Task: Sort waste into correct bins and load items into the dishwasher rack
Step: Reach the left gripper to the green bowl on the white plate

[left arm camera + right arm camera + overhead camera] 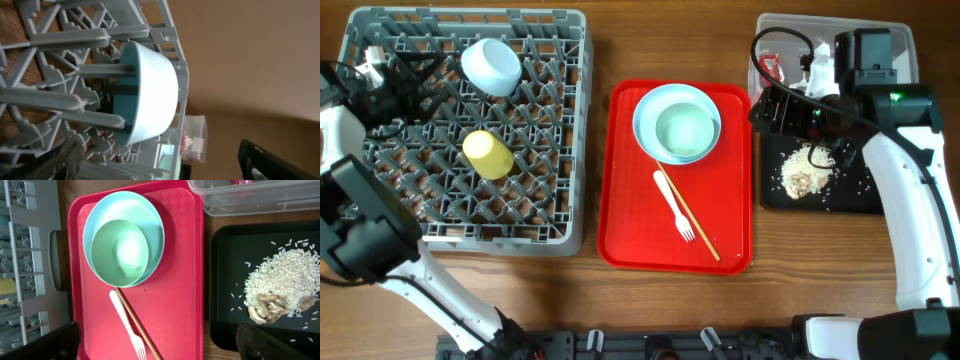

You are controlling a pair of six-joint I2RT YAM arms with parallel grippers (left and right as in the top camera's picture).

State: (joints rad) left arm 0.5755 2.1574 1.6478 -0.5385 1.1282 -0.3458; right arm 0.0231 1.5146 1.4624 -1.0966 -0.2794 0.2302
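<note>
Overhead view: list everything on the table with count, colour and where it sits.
dishwasher rack: 1, grey-blue, table's left
whitish bowl: 1, whitish, rack's far part
yellow cup: 1, yellow, mid-rack
red tray: 1, red, centre
plate: 1, pale blue, red tray's far end
green bowl: 1, pale green, on plate
fork: 1, white, red tray
wooden stick: 1, tan, beside the fork
clear tub: 1, clear, far right
red wrapper: 1, red, in the clear tub
black tray: 1, black, right, nearer than tub
rice scraps: 1 pile, whitish-beige, in black tray
left pincer: 1, black, open, at rack's left
right pincer: 1, black, open, over black tray's edge
</note>
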